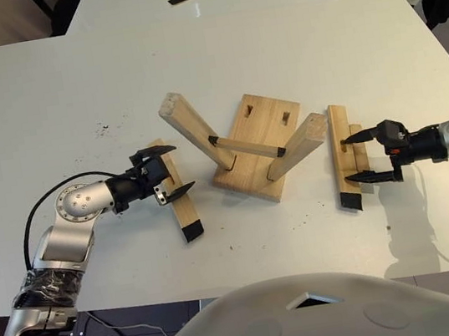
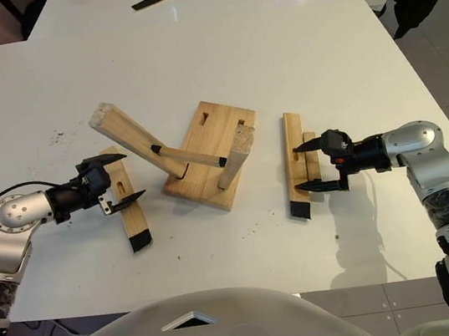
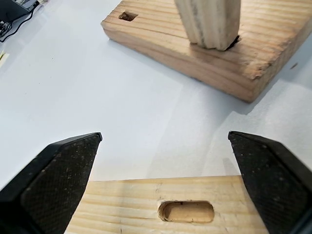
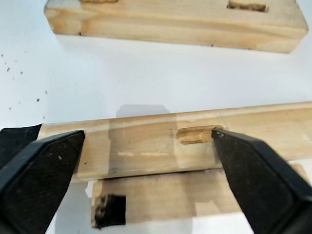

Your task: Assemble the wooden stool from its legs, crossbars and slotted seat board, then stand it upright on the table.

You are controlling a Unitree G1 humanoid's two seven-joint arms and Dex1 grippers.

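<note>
On the white table the stool is sitting half built and upside down: the seat board is lying flat in the middle with its slots facing up, so pieces can be pushed in from above. Two legs are already leaning out of it, with a crossbar bridging them. That is leaving the two far slots waiting, I'd judge, for the remaining legs. One loose leg is lying just left of the board, and the left gripper is hovering over it with its fingers spread apart along its length, not yet closing. Another loose leg is lying to the right with a shorter stick touching its far side. The right gripper is over that leg, fingers wide apart along its length, seemingly lining up for a grab.
</note>
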